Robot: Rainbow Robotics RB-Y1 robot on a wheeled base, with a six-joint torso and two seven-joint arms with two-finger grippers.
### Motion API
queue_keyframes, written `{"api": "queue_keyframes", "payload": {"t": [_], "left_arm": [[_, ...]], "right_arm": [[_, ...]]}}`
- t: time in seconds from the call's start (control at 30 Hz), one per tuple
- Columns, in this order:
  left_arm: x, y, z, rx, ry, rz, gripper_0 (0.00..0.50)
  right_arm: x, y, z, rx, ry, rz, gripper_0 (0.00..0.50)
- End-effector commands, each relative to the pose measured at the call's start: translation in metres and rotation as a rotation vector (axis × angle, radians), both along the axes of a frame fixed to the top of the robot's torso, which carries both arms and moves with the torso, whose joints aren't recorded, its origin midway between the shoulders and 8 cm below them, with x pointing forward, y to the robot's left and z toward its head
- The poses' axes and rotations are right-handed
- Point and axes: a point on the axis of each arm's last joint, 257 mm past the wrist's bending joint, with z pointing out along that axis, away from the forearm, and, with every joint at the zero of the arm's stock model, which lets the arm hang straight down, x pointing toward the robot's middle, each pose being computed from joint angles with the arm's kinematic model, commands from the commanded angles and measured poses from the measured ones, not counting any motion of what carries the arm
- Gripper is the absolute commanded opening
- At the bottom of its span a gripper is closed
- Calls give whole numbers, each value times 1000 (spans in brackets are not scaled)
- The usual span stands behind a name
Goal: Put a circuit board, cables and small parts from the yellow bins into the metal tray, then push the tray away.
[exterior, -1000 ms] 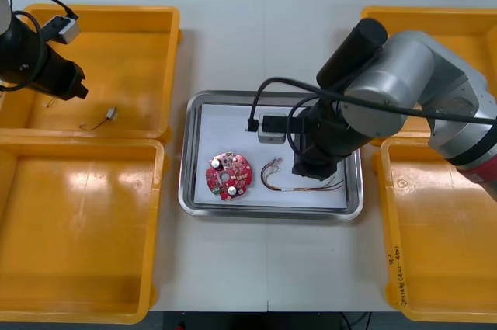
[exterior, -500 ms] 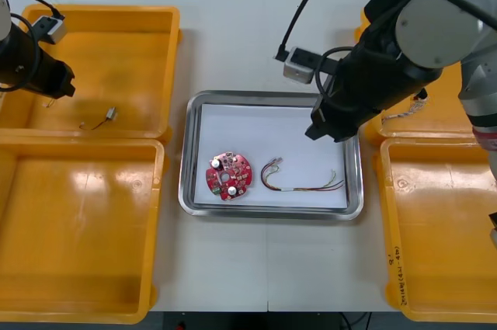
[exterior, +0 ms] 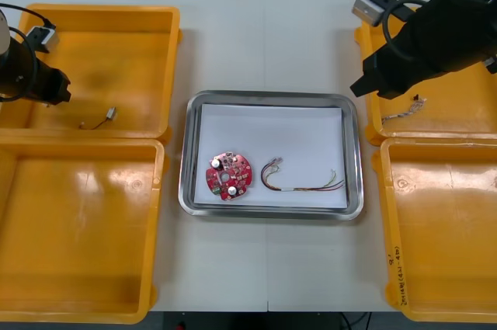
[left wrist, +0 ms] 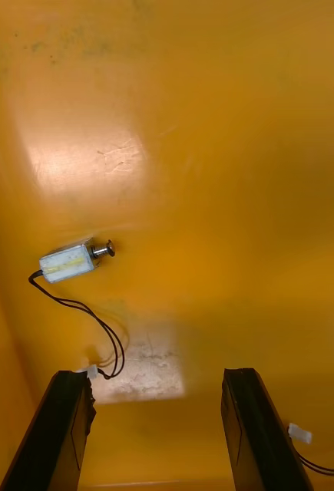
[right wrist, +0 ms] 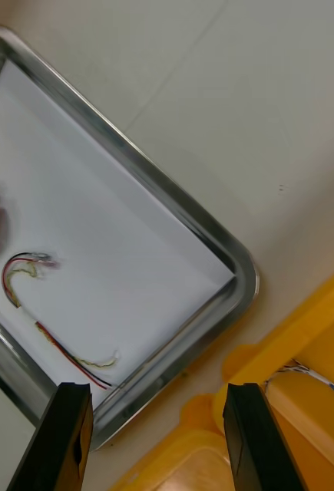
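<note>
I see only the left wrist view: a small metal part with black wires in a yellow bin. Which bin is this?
Observer: The far left yellow bin; the left hand hangs open over it.
Operator: What lies in the metal tray?
Observer: A round red circuit board and a red and yellow cable, apart, on its white inside.
Operator: Where is the right hand?
Observer: Open, above the table between the tray's far right corner and the far right yellow bin, which holds a twisted blue and white cable.

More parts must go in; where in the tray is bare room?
The metal tray is bare in its far half, from rim to circuit board and red and yellow cable, which crowd the near half.
</note>
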Motion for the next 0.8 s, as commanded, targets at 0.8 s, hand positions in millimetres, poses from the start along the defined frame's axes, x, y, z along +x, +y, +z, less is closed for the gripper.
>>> {"api": "queue_keyframes", "payload": {"t": [0.8], "left_arm": [[28, 1, 15, 21, -91, -94, 500]], "right_arm": [[99, -106, 7, 68, -52, -376, 500]]}}
